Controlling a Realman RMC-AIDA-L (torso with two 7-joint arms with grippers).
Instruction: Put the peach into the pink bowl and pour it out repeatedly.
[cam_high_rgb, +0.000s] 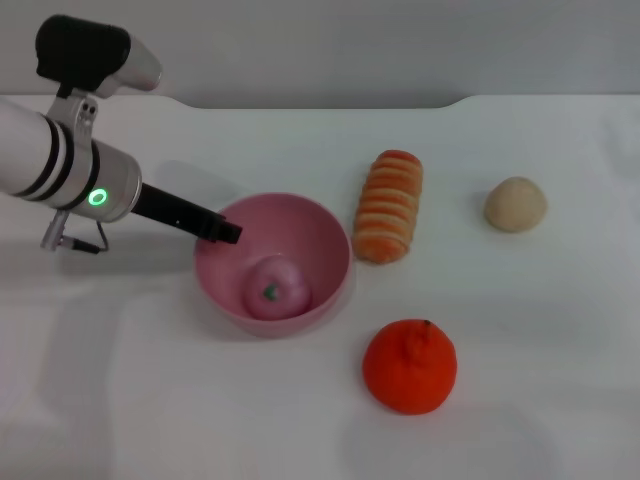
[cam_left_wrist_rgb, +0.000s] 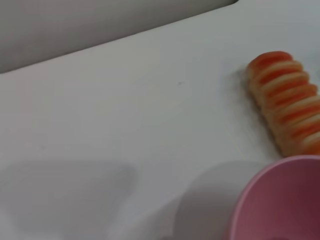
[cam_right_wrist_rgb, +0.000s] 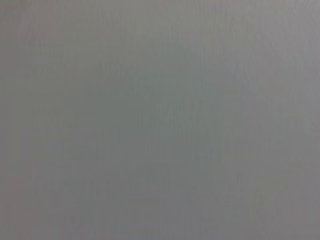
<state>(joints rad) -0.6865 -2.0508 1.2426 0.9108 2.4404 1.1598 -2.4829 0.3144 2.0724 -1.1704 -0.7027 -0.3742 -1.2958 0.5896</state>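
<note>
The peach (cam_high_rgb: 275, 288) lies inside the pink bowl (cam_high_rgb: 325, 240), resting on the bowl's floor toward its near side, with its small green leaf mark facing up. The bowl stands upright on the white surface (cam_high_rgb: 150, 400). The left gripper (cam_high_rgb: 222, 231) reaches in from the left, its dark fingers (cam_high_rgb: 205, 222) at the bowl's left rim; they appear to pinch that rim, though whether they are clenched on it or released cannot be told for sure. In the left wrist view only a part of the bowl's pink wall (cam_left_wrist_rgb: 280, 205) shows, along with the striped orange-and-cream toy roll (cam_left_wrist_rgb: 287, 107) just beyond it. In the head view that roll (cam_high_rgb: 390, 205) lies just beside the bowl on its right, a beige ball (cam_high_rgb: 516, 204) sits well apart farther right, and a bumpy orange fruit (cam_high_rgb: 409, 366) rests near the bowl's front right. The right arm is out of sight; its wrist view shows only a plain grey field.
</note>
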